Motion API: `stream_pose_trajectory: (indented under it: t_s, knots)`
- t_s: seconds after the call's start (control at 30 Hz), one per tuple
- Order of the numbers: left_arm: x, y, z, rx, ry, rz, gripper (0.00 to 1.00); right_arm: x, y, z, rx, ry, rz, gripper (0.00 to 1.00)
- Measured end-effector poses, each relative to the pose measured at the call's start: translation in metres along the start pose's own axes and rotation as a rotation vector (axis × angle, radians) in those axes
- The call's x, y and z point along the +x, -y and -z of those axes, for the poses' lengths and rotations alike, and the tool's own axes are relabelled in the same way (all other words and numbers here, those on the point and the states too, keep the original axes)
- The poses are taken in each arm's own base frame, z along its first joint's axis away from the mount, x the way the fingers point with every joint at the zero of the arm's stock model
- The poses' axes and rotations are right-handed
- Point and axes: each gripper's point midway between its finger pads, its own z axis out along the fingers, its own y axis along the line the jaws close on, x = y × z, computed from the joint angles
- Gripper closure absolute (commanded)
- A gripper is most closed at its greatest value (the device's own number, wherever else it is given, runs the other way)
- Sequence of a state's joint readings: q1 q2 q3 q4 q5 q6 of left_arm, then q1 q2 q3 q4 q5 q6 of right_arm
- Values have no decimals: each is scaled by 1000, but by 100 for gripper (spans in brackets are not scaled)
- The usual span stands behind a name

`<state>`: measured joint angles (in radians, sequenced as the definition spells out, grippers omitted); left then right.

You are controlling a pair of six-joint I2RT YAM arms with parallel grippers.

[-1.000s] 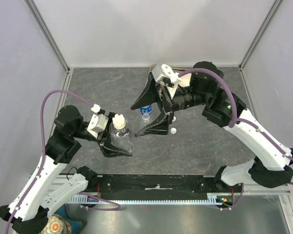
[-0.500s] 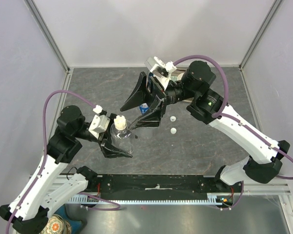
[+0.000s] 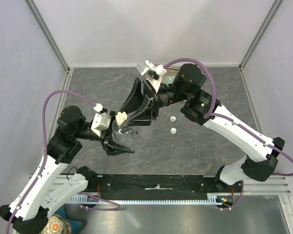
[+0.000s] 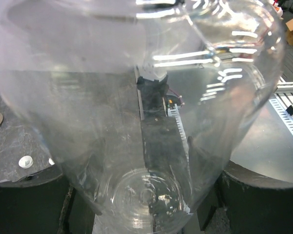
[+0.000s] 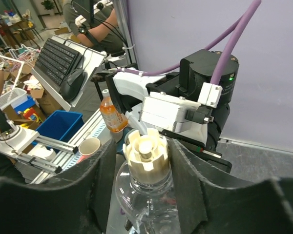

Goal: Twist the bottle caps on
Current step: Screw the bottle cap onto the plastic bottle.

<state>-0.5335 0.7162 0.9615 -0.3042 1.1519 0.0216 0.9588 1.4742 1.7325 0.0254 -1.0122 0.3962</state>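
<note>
My left gripper is shut on a clear bottle and holds it off the table at left of centre. That bottle fills the left wrist view, with the left gripper and its dark fingers at its sides. A cream notched bottle cap sits on the bottle's neck. My right gripper reaches in from the right, shut on that cap. In the right wrist view the cap stands between the black fingers, the bottle below it. Two small white caps lie on the table.
Pale walls and metal posts close in the dark table on three sides. A black rail runs along the near edge. Outside the cell, the right wrist view shows an orange drink bottle, a paper cup and a blue bin.
My right arm has swung left, away from the blue-labelled bottle, and its wide-open jaws have closed round the cap on the held bottle. The left arm has hardly moved.
</note>
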Motion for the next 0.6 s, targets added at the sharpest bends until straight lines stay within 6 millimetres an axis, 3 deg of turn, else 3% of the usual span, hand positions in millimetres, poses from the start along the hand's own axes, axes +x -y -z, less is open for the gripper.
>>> stream_pose_trajectory:
  t_s: [0.2, 0.6]
  knots:
    - [-1, -1, 1, -13, 2, -4, 81, 0, 6, -1, 29, 7, 23, 71]
    - [0, -16, 3, -109, -1, 0, 81, -1, 26, 5, 179, 13, 57, 94]
